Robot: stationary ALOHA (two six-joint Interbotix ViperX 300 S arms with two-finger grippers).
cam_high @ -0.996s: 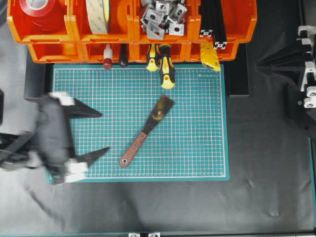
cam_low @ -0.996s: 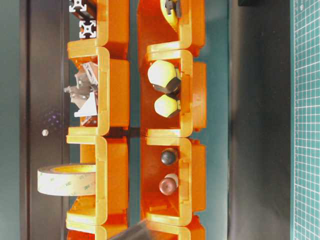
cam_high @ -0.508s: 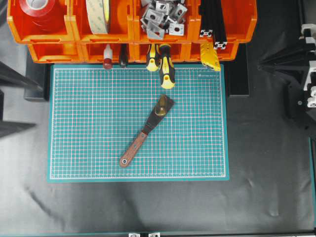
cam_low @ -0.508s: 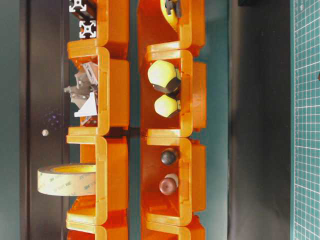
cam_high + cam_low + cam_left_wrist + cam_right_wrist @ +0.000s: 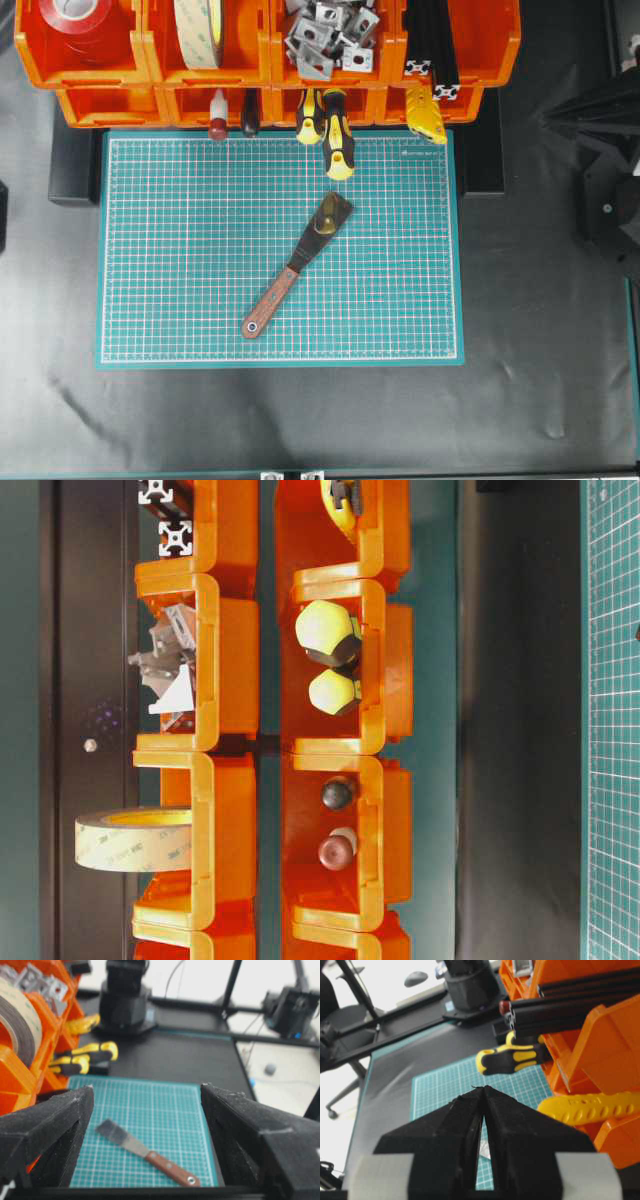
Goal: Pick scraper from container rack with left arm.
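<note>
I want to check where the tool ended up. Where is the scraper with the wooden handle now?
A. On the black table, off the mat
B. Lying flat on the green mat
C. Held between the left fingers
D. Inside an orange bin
B: the scraper lies flat and diagonal on the green mat, in front of the orange bins, with nothing gripping it.

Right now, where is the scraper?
In the overhead view the scraper lies diagonally on the green mat, right of centre, blade toward the yellow-and-black screwdrivers at the container rack, outside any bin.
</note>
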